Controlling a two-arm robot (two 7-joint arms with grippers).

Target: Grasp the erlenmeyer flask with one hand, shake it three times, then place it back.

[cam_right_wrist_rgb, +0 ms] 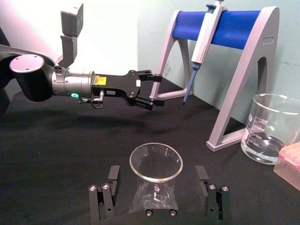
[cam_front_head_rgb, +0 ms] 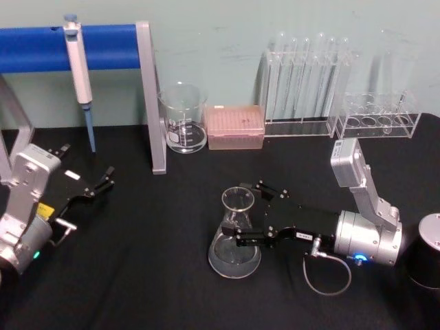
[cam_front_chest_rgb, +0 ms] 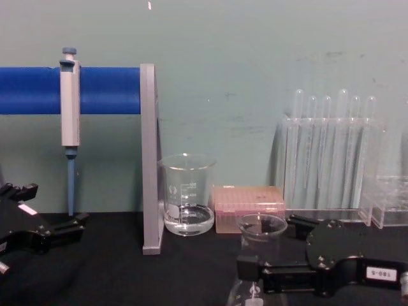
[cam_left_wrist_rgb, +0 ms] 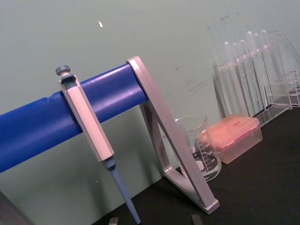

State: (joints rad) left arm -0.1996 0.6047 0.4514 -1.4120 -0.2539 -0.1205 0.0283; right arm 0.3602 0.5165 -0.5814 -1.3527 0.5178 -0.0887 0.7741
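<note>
Black and flat-jawed, the right gripper (cam_front_head_rgb: 249,214) stands open, with one jaw on each side of the neck of the erlenmeyer flask (cam_front_head_rgb: 230,261) and a gap at both. The flask stands upright on the dark table (cam_front_head_rgb: 137,282). The left gripper (cam_front_head_rgb: 106,179) rests open at the far left.

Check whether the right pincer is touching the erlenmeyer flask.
Apart. Right wrist view: the right pincer is open, its fingers either side of the erlenmeyer flask, black table showing in both gaps.
</note>
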